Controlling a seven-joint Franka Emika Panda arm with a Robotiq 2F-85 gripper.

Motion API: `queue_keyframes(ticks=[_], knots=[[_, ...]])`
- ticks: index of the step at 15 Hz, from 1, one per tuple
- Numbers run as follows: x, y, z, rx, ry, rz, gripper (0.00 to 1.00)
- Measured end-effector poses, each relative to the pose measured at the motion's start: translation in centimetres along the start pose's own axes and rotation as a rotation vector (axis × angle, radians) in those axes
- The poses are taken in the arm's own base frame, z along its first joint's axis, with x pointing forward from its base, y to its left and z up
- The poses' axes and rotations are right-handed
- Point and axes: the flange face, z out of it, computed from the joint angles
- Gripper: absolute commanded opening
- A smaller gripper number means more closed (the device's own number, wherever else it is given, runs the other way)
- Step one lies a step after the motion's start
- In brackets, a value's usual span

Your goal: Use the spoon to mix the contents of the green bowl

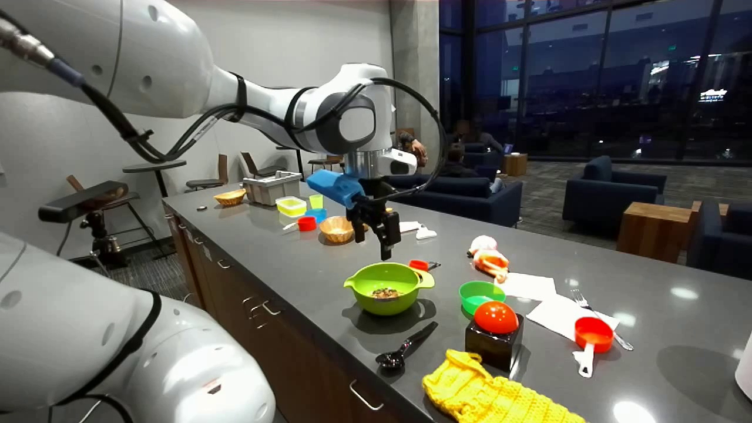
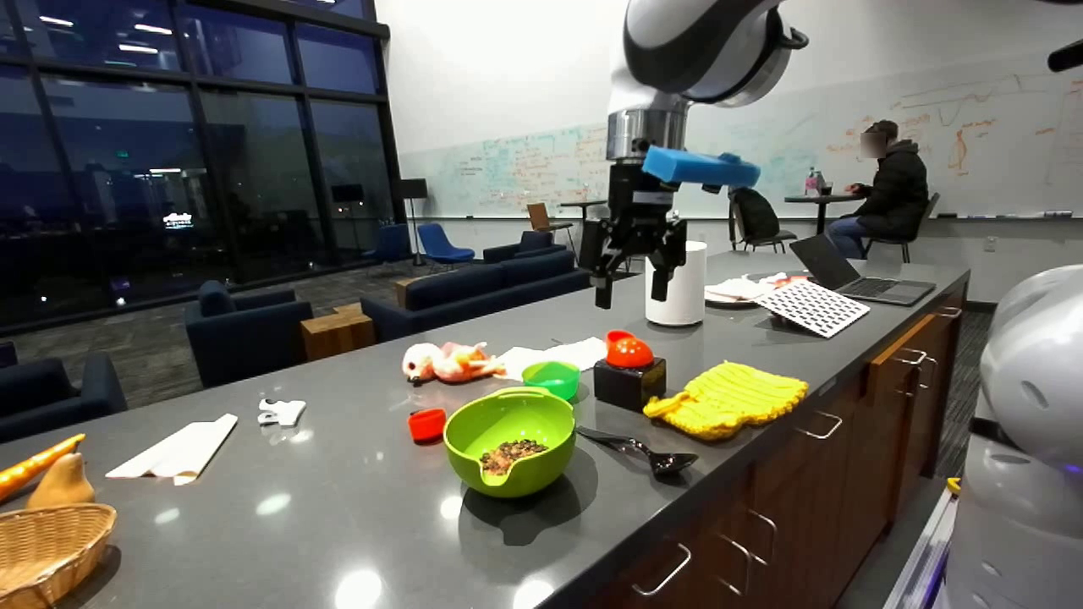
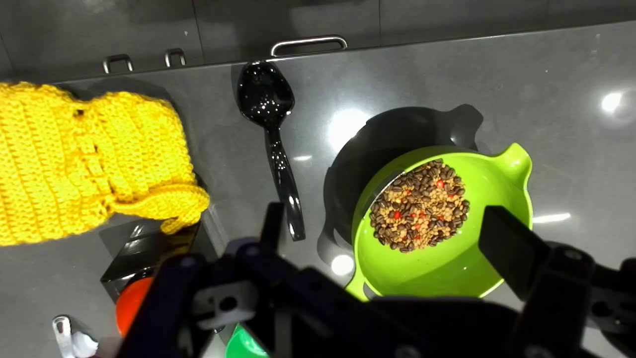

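Note:
The lime-green bowl stands upright on the grey counter, also in view as the green bowl. From above, in the wrist view, dark bean-like pieces with tan and red bits cover part of the floor of the bowl. Beside it lies the black spoon, its scoop toward the counter's front edge; the spoon touches nothing but the counter. In both exterior views my gripper hangs above the bowl, fingers pointing down. Its jaws are wide apart, with nothing held; the gripper touches neither object.
Near the spoon are a yellow knitted cloth and a black block with an orange-red dome. A small green dish and a red measuring cup sit close to the bowl. The counter's front edge runs just past the spoon's scoop.

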Motion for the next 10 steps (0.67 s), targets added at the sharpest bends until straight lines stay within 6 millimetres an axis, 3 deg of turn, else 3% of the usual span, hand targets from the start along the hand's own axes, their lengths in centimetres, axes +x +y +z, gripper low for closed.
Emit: queue_keyframes(ticks=[4, 10], knots=[[0.5, 1.4, 3.1, -0.022, -0.017, 0.027, 1.0], [1.0, 4.2, 10.6, -0.013, -0.064, 0.103, 1.0]])
